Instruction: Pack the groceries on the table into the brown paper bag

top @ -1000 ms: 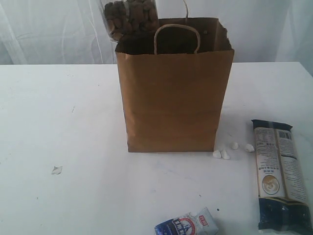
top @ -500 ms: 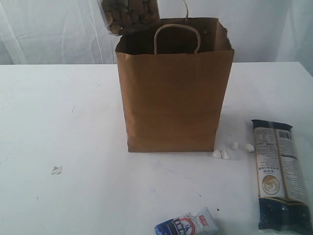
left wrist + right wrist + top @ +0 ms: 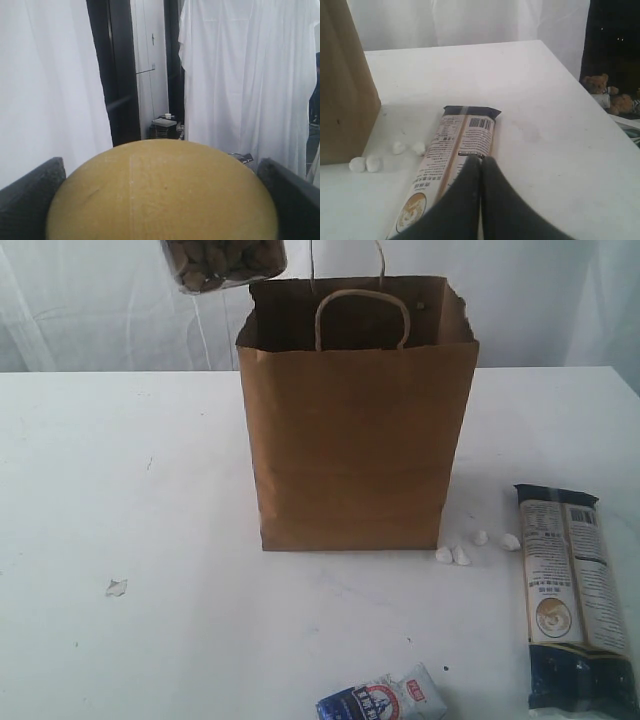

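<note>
The clear jar [image 3: 222, 262] full of brown nuts hangs at the top of the exterior view, above and left of the brown paper bag [image 3: 355, 430]. Its tan lid [image 3: 162, 195] fills the left wrist view, with dark fingers [image 3: 30, 197] on both sides: my left gripper [image 3: 160, 200] holds the jar. My right gripper [image 3: 481, 162] is shut and empty, its tips short of the long dark packet [image 3: 452, 160] lying on the table [image 3: 130, 490]; that packet [image 3: 572, 590] is right of the bag. The small blue-white packet [image 3: 385, 697] lies at the front edge.
Several tiny white pebble-like bits [image 3: 462, 548] lie by the bag's right bottom corner, and one scrap [image 3: 116, 587] lies on the left. White curtains hang behind. The table's right edge [image 3: 590, 100] drops off near a shelf with teddy bears.
The jar has moved up and to the left, away from the bag's left rear corner. Everything on the table has stayed put.
</note>
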